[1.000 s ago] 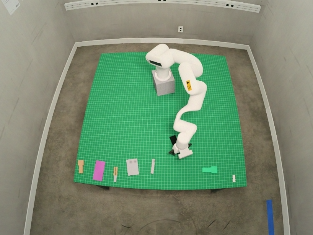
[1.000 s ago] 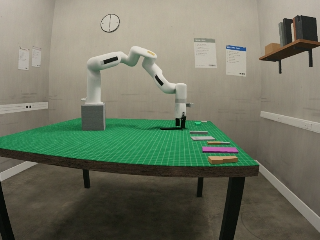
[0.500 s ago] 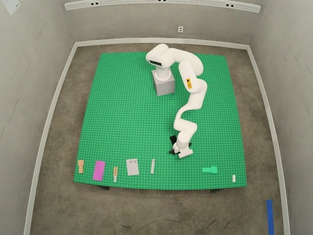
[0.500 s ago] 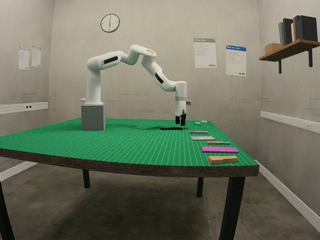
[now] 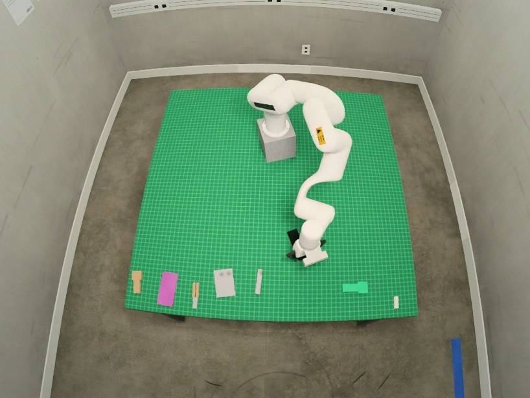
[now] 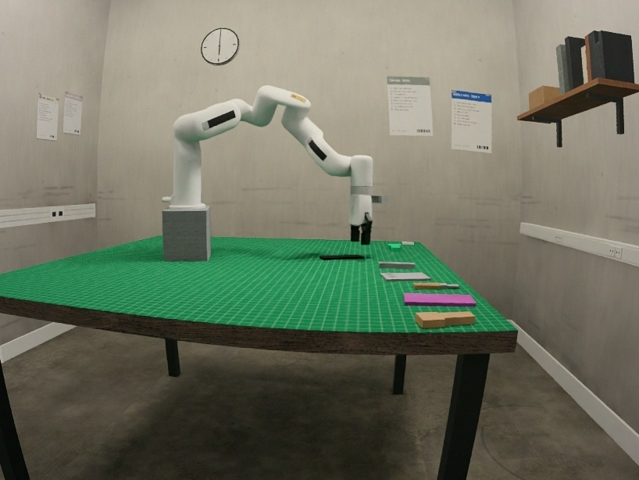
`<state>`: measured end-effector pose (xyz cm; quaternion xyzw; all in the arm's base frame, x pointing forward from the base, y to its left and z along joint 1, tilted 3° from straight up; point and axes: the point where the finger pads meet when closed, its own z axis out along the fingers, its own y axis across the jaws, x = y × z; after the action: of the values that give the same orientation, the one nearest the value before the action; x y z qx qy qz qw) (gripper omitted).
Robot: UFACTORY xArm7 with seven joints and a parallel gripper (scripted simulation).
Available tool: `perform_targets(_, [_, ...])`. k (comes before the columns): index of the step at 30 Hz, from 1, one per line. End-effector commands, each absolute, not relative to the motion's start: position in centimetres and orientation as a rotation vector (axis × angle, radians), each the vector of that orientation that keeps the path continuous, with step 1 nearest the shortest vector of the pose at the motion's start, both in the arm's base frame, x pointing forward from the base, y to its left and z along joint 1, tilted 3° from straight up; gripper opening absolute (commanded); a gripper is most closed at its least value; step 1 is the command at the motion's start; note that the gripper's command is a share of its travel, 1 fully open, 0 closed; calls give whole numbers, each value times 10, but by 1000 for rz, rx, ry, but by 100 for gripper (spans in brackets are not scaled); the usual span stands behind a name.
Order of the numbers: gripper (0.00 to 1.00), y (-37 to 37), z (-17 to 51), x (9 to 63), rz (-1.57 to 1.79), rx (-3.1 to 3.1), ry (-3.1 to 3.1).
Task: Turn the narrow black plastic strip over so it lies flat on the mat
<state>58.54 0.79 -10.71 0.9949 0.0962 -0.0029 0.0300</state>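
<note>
The narrow black plastic strip (image 5: 293,234) (image 6: 341,256) lies flat and low on the green mat (image 5: 205,192) (image 6: 206,289), well inside its edges. In the top view the arm's wrist hides part of it. My gripper (image 6: 360,237) (image 5: 300,255) is open and empty. It points straight down and hangs a little above the strip's end nearest the row of pieces, not touching it.
A row of pieces lies along the mat's edge: a tan block (image 5: 136,281), a magenta plate (image 5: 167,289), a small tan and grey part (image 5: 195,294), a grey plate (image 5: 224,282), a grey bar (image 5: 258,281), a green piece (image 5: 356,287) and a small white piece (image 5: 396,301). The arm's grey base block (image 5: 276,144) stands at the back.
</note>
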Motion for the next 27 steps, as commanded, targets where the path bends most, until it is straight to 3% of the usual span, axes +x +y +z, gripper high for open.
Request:
perform_targets(1, [100,8,-99,587,-2,3067,297])
perform_targets(27, [100,9,-88,587,-2,3067,297])
